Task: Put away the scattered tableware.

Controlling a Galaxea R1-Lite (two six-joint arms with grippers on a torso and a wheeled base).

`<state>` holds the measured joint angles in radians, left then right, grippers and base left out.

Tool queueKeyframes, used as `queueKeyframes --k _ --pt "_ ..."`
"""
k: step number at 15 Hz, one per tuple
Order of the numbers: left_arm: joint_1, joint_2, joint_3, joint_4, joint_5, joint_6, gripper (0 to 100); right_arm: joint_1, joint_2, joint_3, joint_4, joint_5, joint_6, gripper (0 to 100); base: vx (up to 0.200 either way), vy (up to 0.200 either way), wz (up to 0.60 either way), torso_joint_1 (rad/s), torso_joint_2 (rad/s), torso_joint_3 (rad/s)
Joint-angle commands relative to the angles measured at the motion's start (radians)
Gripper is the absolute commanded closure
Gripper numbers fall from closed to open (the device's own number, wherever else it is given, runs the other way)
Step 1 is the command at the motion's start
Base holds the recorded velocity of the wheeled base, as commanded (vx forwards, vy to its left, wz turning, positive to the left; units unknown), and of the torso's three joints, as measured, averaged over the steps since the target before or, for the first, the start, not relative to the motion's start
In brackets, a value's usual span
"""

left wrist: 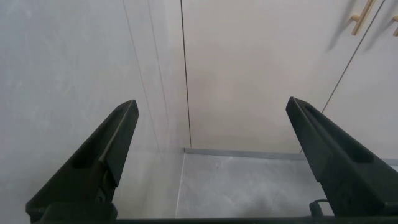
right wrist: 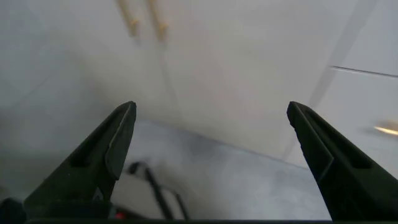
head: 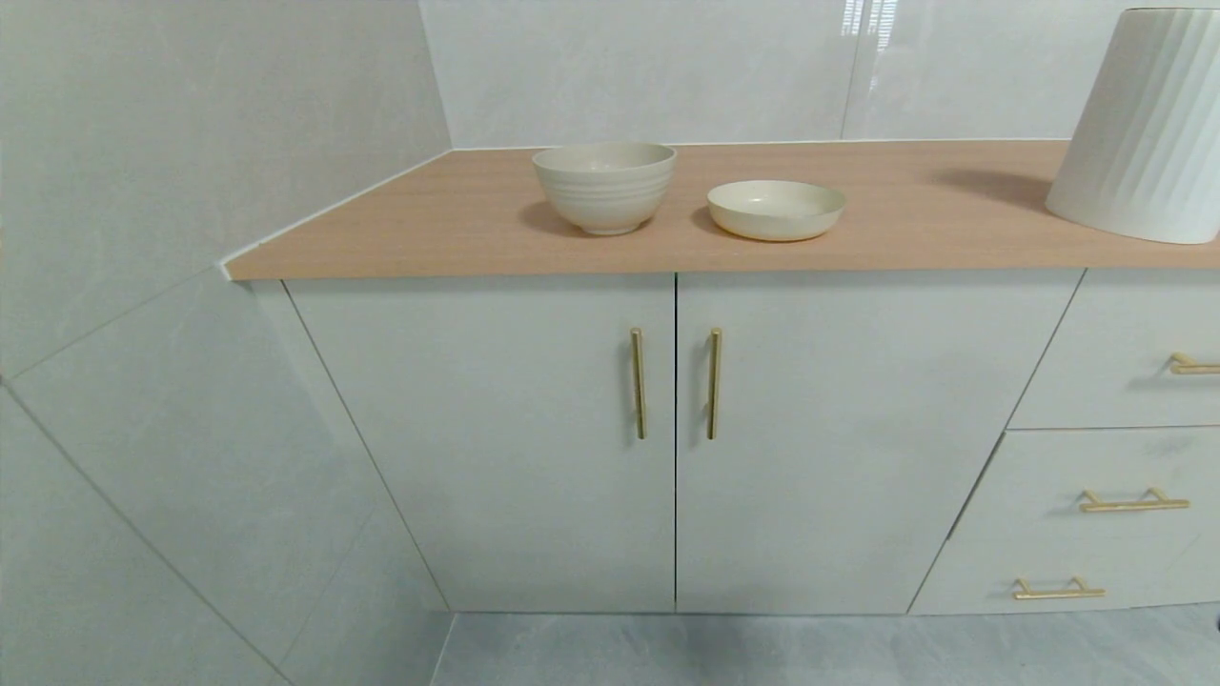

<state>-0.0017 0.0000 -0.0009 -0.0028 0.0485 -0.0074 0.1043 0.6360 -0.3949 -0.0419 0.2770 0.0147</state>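
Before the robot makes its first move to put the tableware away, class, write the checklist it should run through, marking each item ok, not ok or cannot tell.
1. The left gripper is open and empty: ok.
2. The right gripper is open and empty: ok.
3. The bowl stands upright on the counter, apart from the plate: ok.
4. The doors are open for storing: not ok, both are shut.
5. There is room behind the doors: cannot tell.
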Motion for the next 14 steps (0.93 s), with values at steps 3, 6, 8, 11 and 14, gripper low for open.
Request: queueKeyframes --k 3,6,8,11,14 --pt "0.000 0.000 -0.001 0.000 0.001 0.000 0 0.292 0.943 -0.378 -0.391 0.016 0.094 0 0.000 0.000 0.00 0.000 0.00 0.000" --pt "0.000 0.000 0.001 0.000 0.001 0.000 0 0.347 1.101 -0.527 -0.443 0.019 0.160 0 0.000 0.000 0.00 0.000 0.00 0.000" --pt "0.000 0.000 -0.001 0.000 0.001 0.000 0 0.371 1.156 -0.585 -0.444 0.019 0.162 0 0.000 0.000 0.00 0.000 0.00 0.000" --pt "0.000 0.000 0.001 0.000 0.001 0.000 0 0.396 1.240 -0.644 -0.475 0.018 0.171 0 0.000 0.000 0.00 0.000 0.00 0.000" --pt "0.000 0.000 0.001 0.000 0.001 0.000 0 0.400 1.338 -0.647 -0.691 0.008 0.231 0 0.000 0.000 0.00 0.000 0.00 0.000"
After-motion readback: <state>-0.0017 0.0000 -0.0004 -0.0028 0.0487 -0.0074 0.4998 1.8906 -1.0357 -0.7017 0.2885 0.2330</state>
